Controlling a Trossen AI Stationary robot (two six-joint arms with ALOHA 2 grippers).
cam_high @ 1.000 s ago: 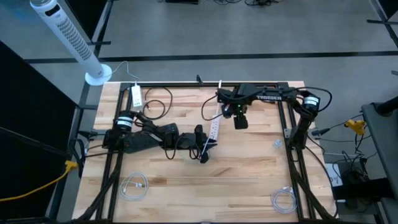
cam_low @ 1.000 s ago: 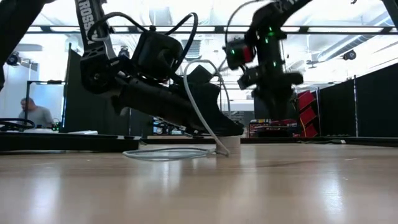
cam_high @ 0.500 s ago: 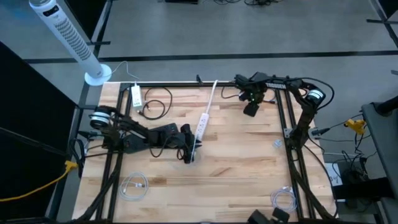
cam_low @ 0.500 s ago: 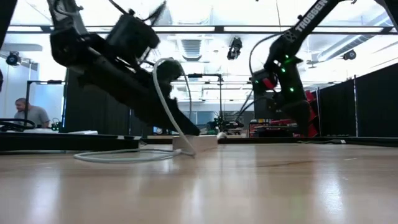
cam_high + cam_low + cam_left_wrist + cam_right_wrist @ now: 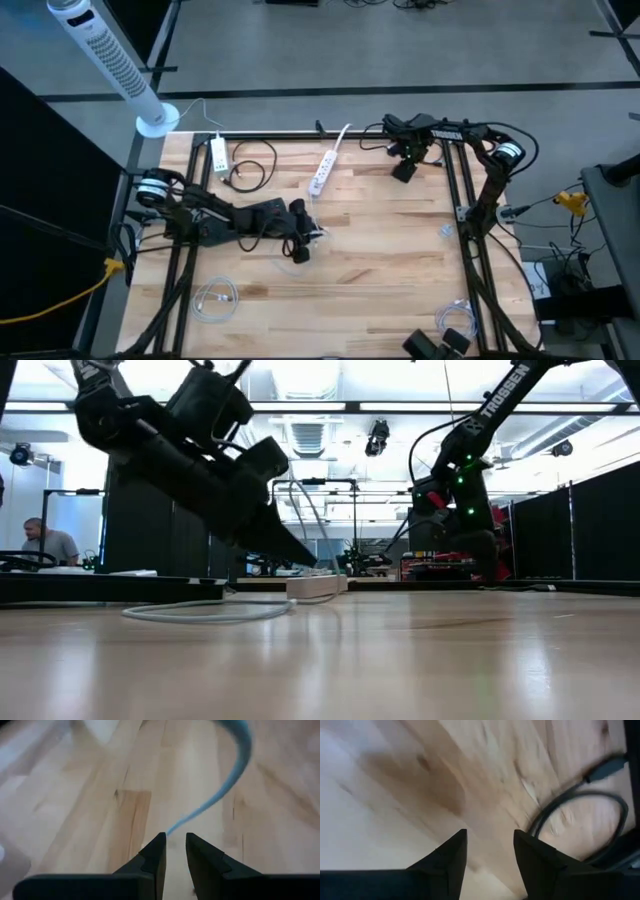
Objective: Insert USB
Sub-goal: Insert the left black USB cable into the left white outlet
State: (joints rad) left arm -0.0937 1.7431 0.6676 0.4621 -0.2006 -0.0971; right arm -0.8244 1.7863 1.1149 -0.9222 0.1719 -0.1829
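White cable apparently plugged in: my left gripper [image 5: 303,243] holds nothing between narrow jaws, power strip [image 5: 322,172] well ahead; right gripper [image 5: 402,170] spread, empty.

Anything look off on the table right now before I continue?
Yes. The white power strip lies askew near the table's far edge, at a diagonal to the boards. The left gripper holds nothing, and a white cable loops loosely across the wood. The right gripper hangs open at the far right corner, holding nothing.

Bare table [image 5: 390,270] ahead — power strip [image 5: 322,172] and black cable [image 5: 250,165] crowd the back
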